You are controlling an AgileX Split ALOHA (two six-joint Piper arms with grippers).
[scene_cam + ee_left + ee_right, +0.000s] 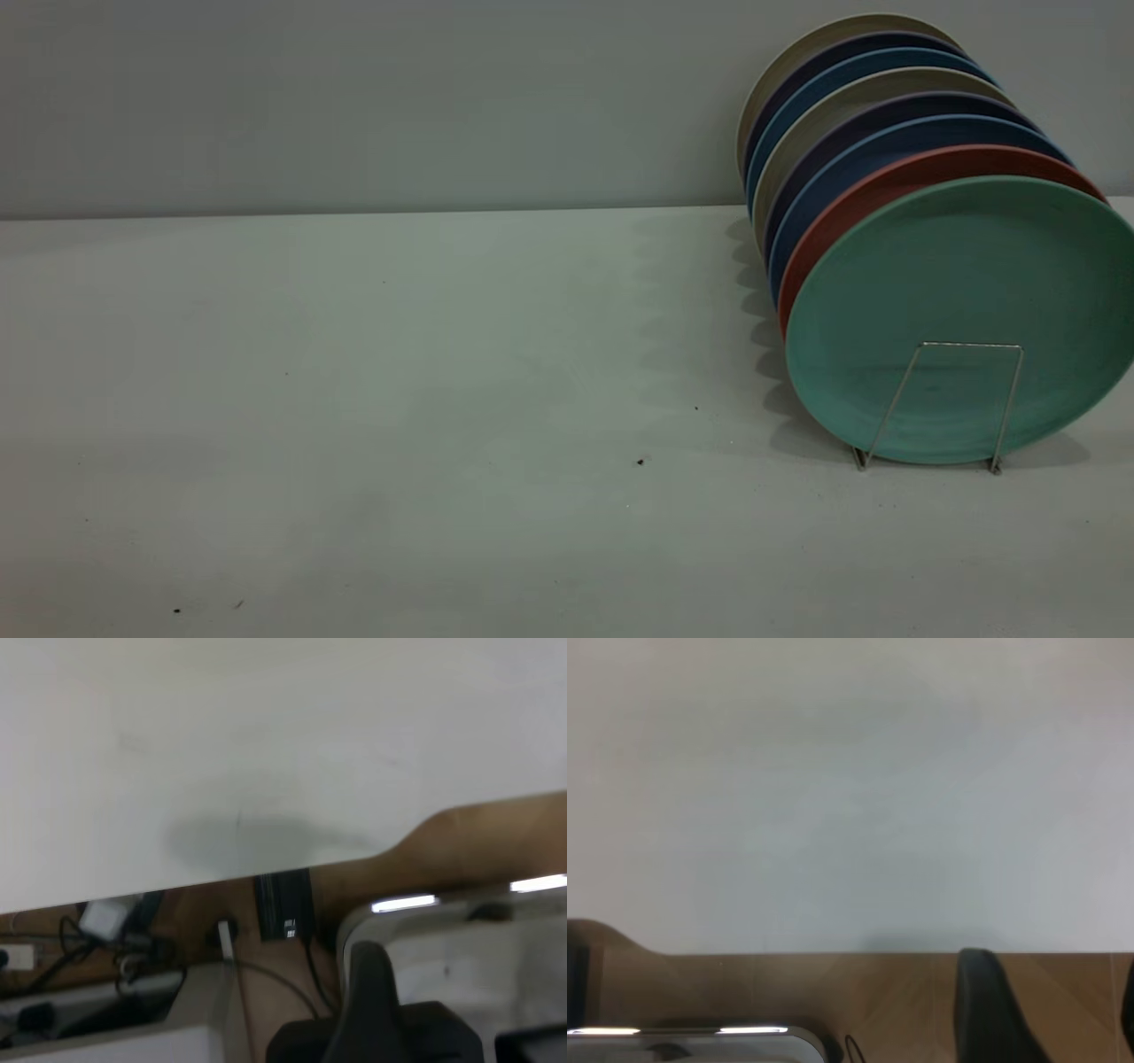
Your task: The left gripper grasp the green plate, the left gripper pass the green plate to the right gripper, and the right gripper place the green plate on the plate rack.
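Observation:
The green plate [966, 283] stands upright in the front slot of the plate rack [970, 344] at the right of the table in the exterior view. Neither arm shows there. In the left wrist view my left gripper [452, 1028] sits off the table's edge, with one black finger [372, 988] and a gap beside it, holding nothing. In the right wrist view my right gripper [1063, 1014] also hangs beyond the table's edge over a brown floor. Its fingers [990, 1010] stand apart and hold nothing. No plate shows in either wrist view.
Behind the green plate stand a salmon plate [895, 177], several blue plates [850, 146] and beige ones, all in the rack. The white table [399, 399] runs left of them to a grey wall. Cables and a black box [283, 904] lie under the table's edge.

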